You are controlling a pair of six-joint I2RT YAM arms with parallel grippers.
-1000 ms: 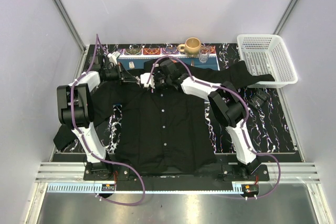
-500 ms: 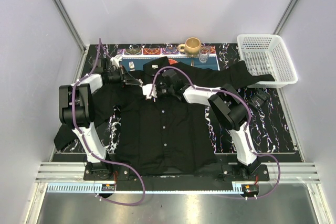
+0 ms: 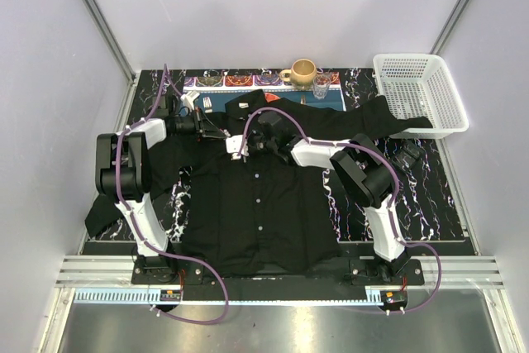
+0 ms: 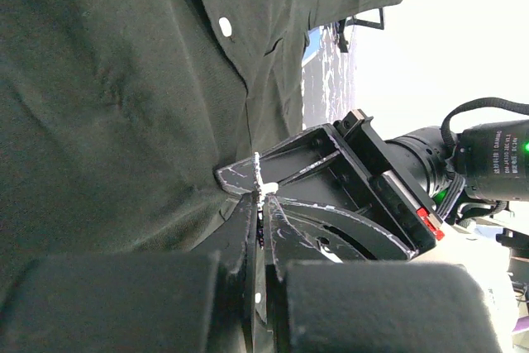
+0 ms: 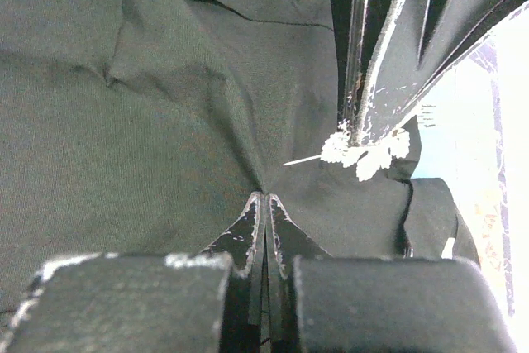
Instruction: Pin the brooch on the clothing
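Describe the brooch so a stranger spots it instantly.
Find the black shirt spread over the table. At its far end, the left gripper pinches the brooch: a whitish, jagged ornament with a thin pin, unlike the shirt's round white buttons.

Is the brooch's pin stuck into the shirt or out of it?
Out. In the right wrist view the brooch, gripped by the left tool, shows its bare pin pointing over the shirt, tip free of the cloth.
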